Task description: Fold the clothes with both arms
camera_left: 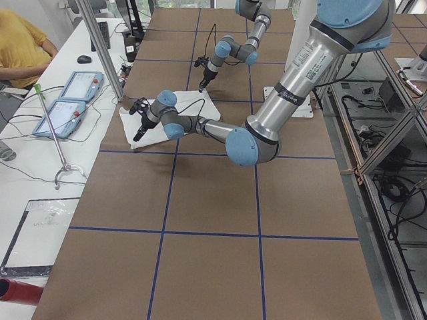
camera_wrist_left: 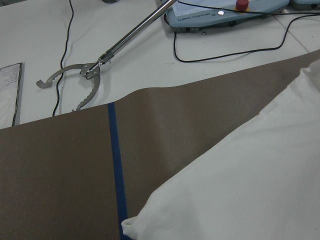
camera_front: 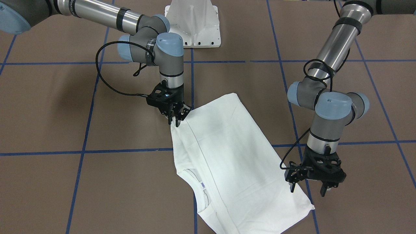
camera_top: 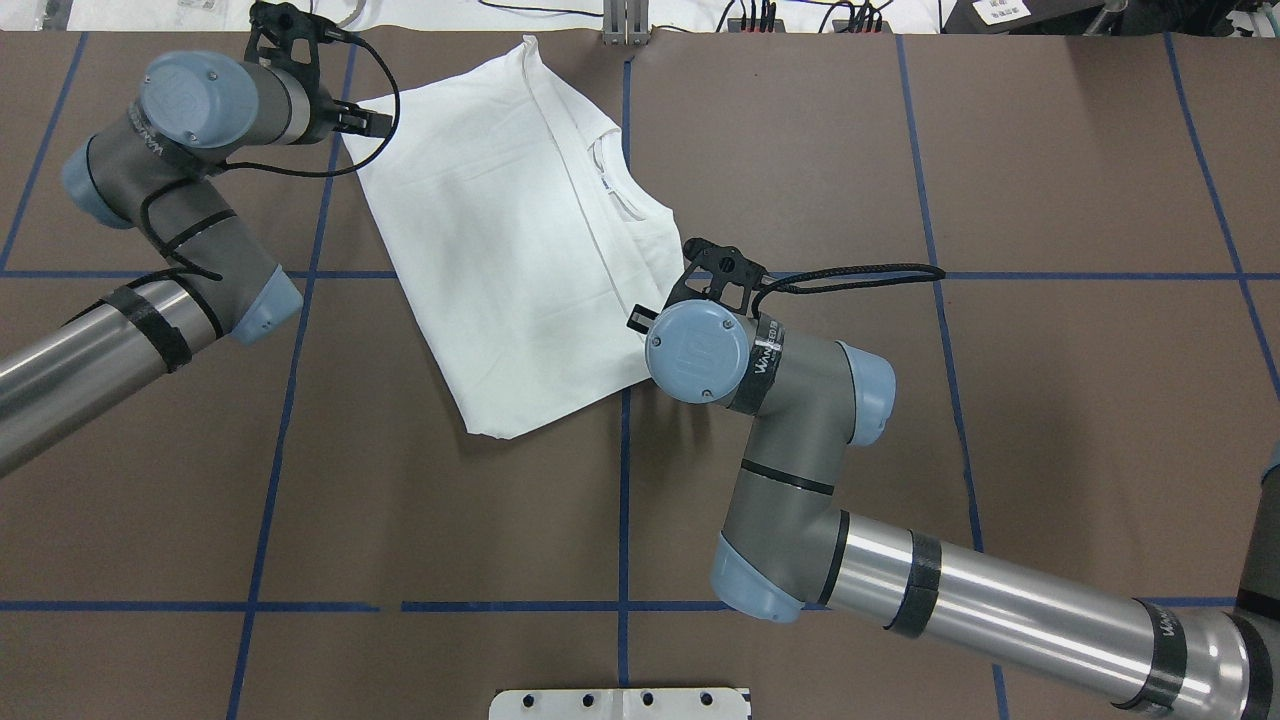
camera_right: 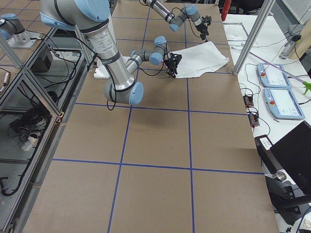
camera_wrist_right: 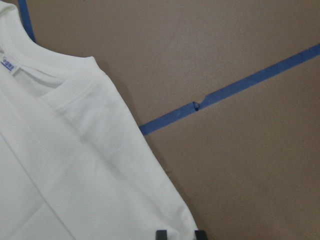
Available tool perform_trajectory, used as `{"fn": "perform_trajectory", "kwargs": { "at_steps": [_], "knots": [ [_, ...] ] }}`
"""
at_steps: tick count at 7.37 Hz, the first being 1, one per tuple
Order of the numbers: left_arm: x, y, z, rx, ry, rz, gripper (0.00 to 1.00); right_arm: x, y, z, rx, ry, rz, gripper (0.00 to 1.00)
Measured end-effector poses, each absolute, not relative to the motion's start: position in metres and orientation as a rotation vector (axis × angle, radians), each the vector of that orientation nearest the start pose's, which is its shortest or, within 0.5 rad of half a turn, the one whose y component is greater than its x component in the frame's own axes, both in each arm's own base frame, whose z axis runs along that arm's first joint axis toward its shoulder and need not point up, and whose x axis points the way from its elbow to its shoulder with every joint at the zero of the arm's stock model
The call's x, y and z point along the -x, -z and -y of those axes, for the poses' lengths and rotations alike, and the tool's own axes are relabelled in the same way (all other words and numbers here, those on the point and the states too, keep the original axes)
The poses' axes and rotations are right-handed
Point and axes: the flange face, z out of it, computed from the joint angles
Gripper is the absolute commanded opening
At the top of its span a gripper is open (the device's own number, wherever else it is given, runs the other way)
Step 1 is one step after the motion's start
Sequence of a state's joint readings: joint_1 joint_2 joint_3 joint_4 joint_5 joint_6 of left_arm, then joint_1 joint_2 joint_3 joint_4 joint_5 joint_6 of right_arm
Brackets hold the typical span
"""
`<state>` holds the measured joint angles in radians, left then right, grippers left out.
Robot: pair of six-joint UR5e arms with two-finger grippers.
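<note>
The clothes are one white shirt (camera_front: 227,152), folded lengthwise and lying flat and slanted on the brown table; its ribbed collar (camera_front: 195,177) and small neck label (camera_front: 202,185) face the operators' side. My right gripper (camera_front: 174,122) points down at the shirt's side edge. In the right wrist view its two fingertips (camera_wrist_right: 161,234) stand slightly apart with that edge between them. My left gripper (camera_front: 308,190) hovers open over the shirt's opposite corner (camera_front: 310,205), one finger above the cloth and one above bare table. The left wrist view shows that corner (camera_wrist_left: 132,227), but no fingers.
Blue tape lines (camera_front: 130,150) grid the brown tabletop. The white pedestal base (camera_front: 194,24) stands behind the shirt. Beyond the table's far edge a white bench holds a metal grabber tool (camera_wrist_left: 87,75), cables and control pendants (camera_wrist_left: 225,12). A person (camera_left: 20,47) sits there.
</note>
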<state>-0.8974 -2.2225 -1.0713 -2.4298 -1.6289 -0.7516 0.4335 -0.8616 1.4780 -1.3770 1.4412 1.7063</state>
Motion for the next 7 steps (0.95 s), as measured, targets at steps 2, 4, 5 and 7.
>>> {"fn": "perform_trajectory", "kwargs": {
  "at_steps": [2,4,5,7],
  "knots": [
    [-0.388,-0.409,0.691,-0.731,0.042,-0.702,1.0,0.603,-0.251,0.442,-0.255,-0.573,0.798,0.0],
    [-0.39,-0.408,0.689,-0.731,0.041,-0.706,1.0,0.573,-0.258,0.432,-0.27,-0.546,0.814,0.0],
    [-0.39,-0.409,0.688,-0.731,0.04,-0.706,1.0,0.546,-0.269,0.418,-0.276,-0.531,0.822,0.0],
    [-0.391,-0.408,0.686,-0.732,0.038,-0.71,1.0,0.519,-0.259,0.354,-0.284,-0.483,0.8,0.0]
  ]
}}
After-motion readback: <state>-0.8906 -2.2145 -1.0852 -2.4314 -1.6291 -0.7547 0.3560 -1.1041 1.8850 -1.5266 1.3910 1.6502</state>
